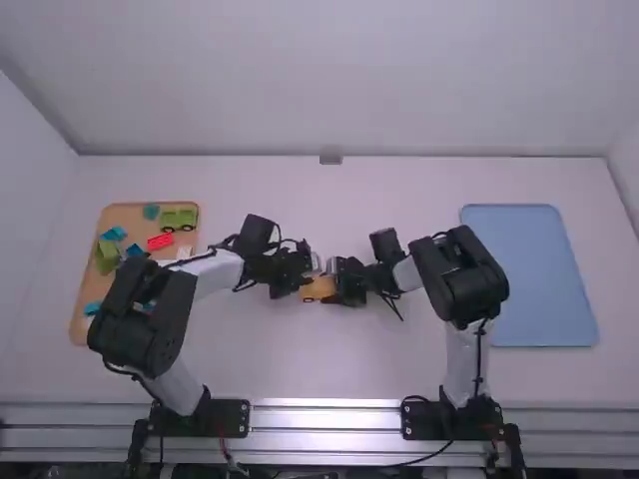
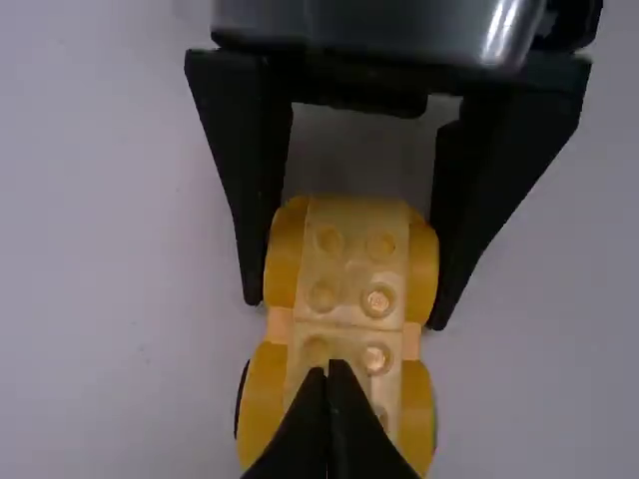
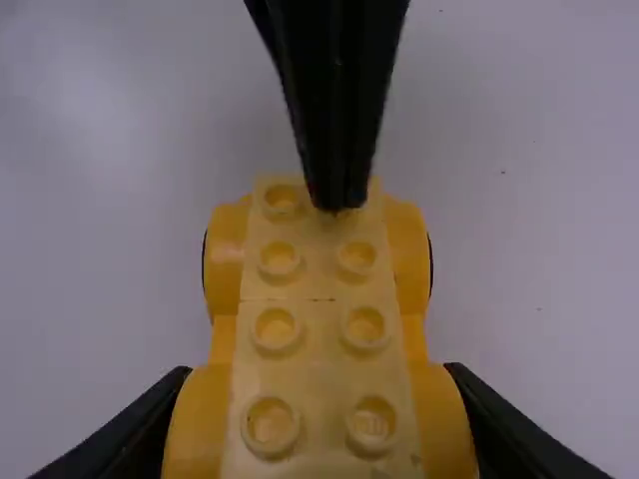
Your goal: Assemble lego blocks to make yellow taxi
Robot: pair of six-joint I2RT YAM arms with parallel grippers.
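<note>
In the high view a small yellow car body [image 1: 318, 289] sits at mid-table between my left gripper [image 1: 300, 283] and my right gripper [image 1: 337, 286]. Studs line its pale top, with rounded yellow fenders on both sides. My left gripper [image 2: 329, 374] is shut with nothing between its fingers, its tips over the studded top at one end of the yellow car body [image 2: 349, 289]. Seen from the right wrist, my right gripper [image 3: 319, 399] is shut on the sides of the yellow car body [image 3: 315, 329], at the end away from the left gripper's tips.
At the left, a tan tray [image 1: 150, 212] holds a green toy vehicle [image 1: 179, 219], a red block [image 1: 160, 241], a green block [image 1: 107, 256] and several blue blocks. A blue tray [image 1: 529, 274] lies at the right, beyond the right arm.
</note>
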